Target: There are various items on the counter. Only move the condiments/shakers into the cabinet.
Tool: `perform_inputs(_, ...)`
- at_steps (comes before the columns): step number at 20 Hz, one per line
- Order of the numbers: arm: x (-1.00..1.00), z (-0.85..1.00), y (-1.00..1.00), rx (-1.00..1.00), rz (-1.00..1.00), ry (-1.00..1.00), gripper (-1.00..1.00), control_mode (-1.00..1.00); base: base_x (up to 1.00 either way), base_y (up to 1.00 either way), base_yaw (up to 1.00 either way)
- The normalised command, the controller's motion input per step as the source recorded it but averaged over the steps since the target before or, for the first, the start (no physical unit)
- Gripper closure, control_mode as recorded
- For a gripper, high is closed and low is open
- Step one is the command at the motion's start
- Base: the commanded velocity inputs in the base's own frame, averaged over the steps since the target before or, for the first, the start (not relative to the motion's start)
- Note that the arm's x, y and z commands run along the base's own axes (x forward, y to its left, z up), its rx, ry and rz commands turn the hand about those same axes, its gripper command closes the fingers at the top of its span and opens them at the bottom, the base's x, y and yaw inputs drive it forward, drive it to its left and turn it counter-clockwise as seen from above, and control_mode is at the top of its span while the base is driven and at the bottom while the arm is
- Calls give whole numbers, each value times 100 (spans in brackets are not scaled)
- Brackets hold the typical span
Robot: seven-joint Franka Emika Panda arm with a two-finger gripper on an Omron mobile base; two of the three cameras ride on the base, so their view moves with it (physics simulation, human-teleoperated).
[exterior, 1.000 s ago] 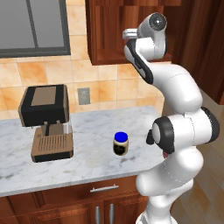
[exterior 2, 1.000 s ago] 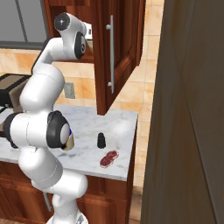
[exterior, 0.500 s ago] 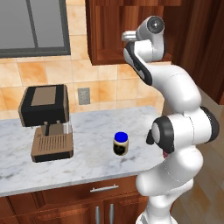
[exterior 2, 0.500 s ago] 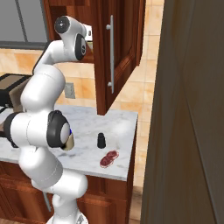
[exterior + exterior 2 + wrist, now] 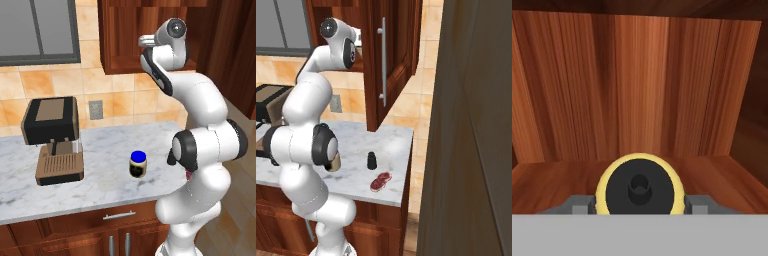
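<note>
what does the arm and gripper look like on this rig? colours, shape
Glossy white arm built of rounded, bulbous segments, with dark grey to black bands and round caps at the joints, e.g. the cap on its lower part. No cables are visible. The gripper has two small grey finger tips, blocky in shape, as the hand view shows.

One yellow squeeze bottle [image 5: 639, 186] shows in the hand view, seen from its black-nozzled top against the wooden back wall of the one cabinet [image 5: 637, 85], whose single open door [image 5: 393, 60] carries one metal handle. On the one marbled counter [image 5: 100, 185] there are four things in all: one blue-lidded jar [image 5: 138, 164] near the middle, one black and brown coffee machine [image 5: 52, 140] to the left, one small black shaker [image 5: 372, 160] towards the right end, and one dark-red lumpy object [image 5: 380, 181] just nearer than the shaker. On the tiled wall behind there is one grey outlet plate [image 5: 95, 108] and one window [image 5: 37, 30] at the far left.
</note>
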Motion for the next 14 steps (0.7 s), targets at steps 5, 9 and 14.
perform_inputs(5,23,-14,0,-3,0,-3,-100,-100,0,0,0)
perform_inputs(9,27,-21,0,-5,0,-6,-100,-100,0,0,0)
perform_inputs(14,36,-20,-1,-4,0,-4,-100,-100,0,0,0)
